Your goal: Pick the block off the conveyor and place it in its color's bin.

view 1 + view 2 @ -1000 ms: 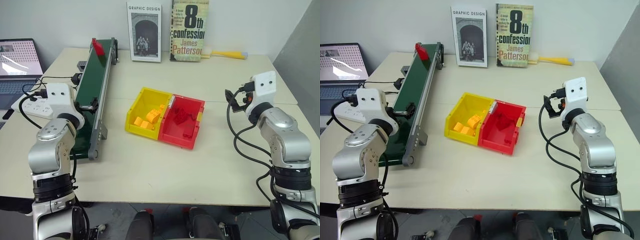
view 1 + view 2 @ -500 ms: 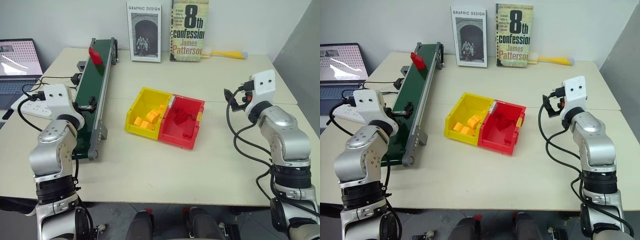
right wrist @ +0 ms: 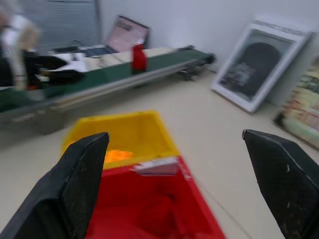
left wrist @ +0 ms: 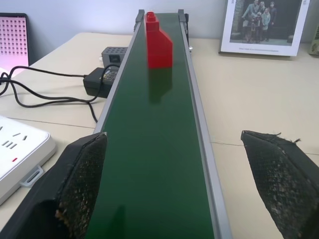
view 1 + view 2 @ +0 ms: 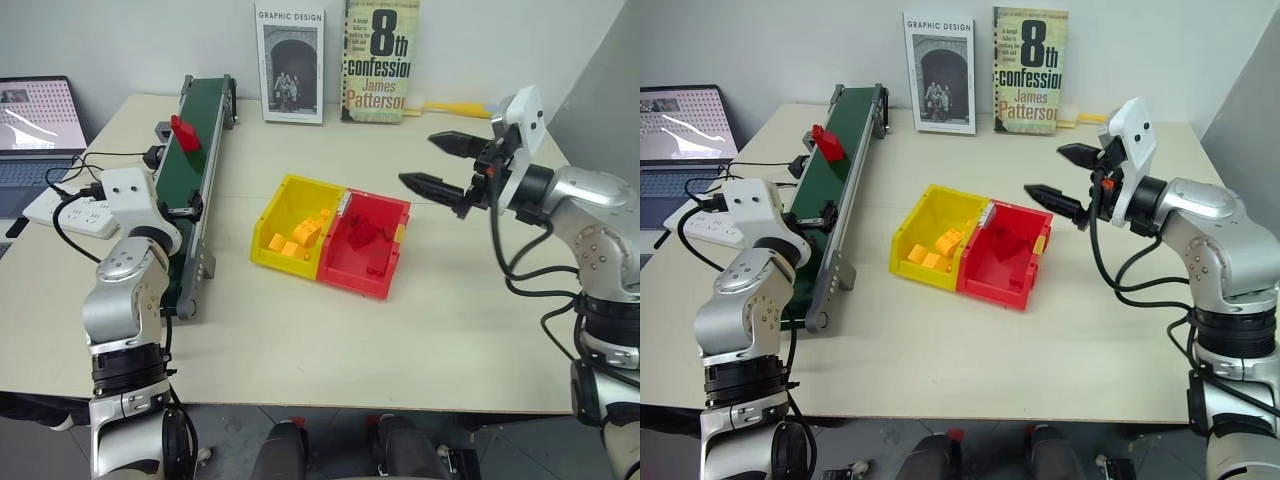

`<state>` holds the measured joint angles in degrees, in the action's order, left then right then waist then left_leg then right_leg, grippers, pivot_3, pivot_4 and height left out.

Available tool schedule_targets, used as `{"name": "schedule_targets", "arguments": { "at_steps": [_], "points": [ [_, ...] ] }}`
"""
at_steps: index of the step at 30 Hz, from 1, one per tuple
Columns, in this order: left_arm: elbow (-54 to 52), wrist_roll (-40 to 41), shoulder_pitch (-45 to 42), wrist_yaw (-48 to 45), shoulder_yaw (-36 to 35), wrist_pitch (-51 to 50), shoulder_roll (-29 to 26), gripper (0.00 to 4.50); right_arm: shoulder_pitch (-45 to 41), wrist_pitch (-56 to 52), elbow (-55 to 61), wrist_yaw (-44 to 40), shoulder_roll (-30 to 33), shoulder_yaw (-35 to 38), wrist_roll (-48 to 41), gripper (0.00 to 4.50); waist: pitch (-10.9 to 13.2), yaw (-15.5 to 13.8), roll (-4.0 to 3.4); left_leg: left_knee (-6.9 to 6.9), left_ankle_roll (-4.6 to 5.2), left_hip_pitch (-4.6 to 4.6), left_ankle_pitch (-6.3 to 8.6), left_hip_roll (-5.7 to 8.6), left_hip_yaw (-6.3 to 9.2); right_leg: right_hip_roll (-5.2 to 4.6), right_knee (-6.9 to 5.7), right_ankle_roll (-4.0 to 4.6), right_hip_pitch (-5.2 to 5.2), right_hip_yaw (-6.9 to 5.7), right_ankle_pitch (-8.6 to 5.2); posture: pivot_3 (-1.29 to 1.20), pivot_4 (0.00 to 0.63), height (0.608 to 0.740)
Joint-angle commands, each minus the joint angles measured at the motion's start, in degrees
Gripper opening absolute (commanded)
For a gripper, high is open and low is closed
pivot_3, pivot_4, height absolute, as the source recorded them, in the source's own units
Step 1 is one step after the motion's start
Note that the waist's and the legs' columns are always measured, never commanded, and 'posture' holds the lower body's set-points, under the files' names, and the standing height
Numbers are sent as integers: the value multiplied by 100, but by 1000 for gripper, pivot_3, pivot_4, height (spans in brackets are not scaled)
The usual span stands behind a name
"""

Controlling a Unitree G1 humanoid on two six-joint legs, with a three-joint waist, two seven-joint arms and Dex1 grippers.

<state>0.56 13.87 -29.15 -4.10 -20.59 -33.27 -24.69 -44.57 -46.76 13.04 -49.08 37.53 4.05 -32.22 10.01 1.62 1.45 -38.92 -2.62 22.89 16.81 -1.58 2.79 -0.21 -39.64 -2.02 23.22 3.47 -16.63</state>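
Note:
The small red block [image 5: 185,131] rides upright on the dark green conveyor [image 5: 192,175], in its far half. Over the belt's near part my left gripper [image 4: 174,186] is open and empty, one finger off each side of the belt, and the block [image 4: 158,34] lies well ahead of it. The red bin [image 5: 352,282] sits mid-table, joined to a yellow bin [image 5: 280,264], and both hold bricks. My right gripper [image 5: 417,158] hovers above and just right of the red bin, pointing left, open and empty.
A laptop [image 5: 30,120], a white power strip [image 5: 70,210] and cables lie left of the conveyor. Two books [image 5: 378,60] lean on the back wall beside a yellow brush [image 5: 455,108]. Bare table surrounds the bins.
The block has travelled down the belt toward me. My right gripper has risen and swung left, turning its fingers toward the bins. The left gripper has hardly moved.

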Motion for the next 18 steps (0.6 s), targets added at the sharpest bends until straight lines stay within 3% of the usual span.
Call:
{"name": "schedule_targets", "arguments": {
  "at_steps": [1, 18],
  "points": [
    [1, -121, -139, 120, -22, 246, -37, 4477, -217, -54, 177, -323, 190, -89, -201, 4500, 0, 1, 0, 0, 0, 0, 0, 0, -1, 0, 0, 0, 0, 0, 0, 0, 150, 740],
    [398, -129, -281, 168, 2, 389, -11, 4477, -189, -129, 428, -277, 200, -231, -232, 4500, 0, 0, 0, 0, -1, 1, 0, -3, 2, -2, 0, 0, 1, -1, 0, 0, 150, 740]
  ]
}}
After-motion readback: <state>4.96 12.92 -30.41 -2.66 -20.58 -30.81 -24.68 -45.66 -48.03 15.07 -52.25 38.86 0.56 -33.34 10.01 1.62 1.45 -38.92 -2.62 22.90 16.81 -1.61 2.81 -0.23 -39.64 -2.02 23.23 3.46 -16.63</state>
